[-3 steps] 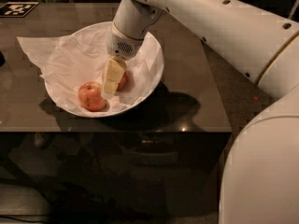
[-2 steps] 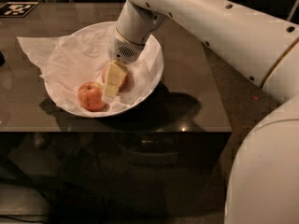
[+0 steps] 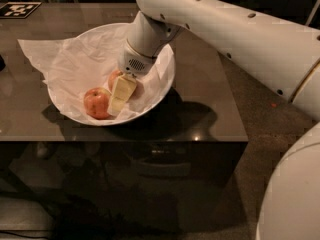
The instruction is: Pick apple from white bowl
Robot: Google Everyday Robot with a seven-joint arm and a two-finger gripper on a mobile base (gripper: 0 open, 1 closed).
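The white bowl (image 3: pixel 162 79) stands on the dark table, lined with a wrinkly white paper sheet (image 3: pixel 65 59). The apple (image 3: pixel 96 104), deep red-orange with a yellowish patch on top, lies at the bowl's front left. A paler pinkish apple (image 3: pixel 137 89) lies just right of it, partly hidden. My gripper (image 3: pixel 121 94) reaches down into the bowl from the upper right. Its cream tip sits between the two apples, in front of the paler one and touching or nearly touching the red-orange one's right side.
The dark glossy table (image 3: pixel 200 109) has its front edge just below the bowl and its right edge near the arm. A black-and-white marker tag (image 3: pixel 17 9) lies at the far left corner. My white arm (image 3: pixel 240 29) spans the upper right.
My gripper has dropped a little lower into the bowl, closer to the apples. The apples and the bowl have not moved.
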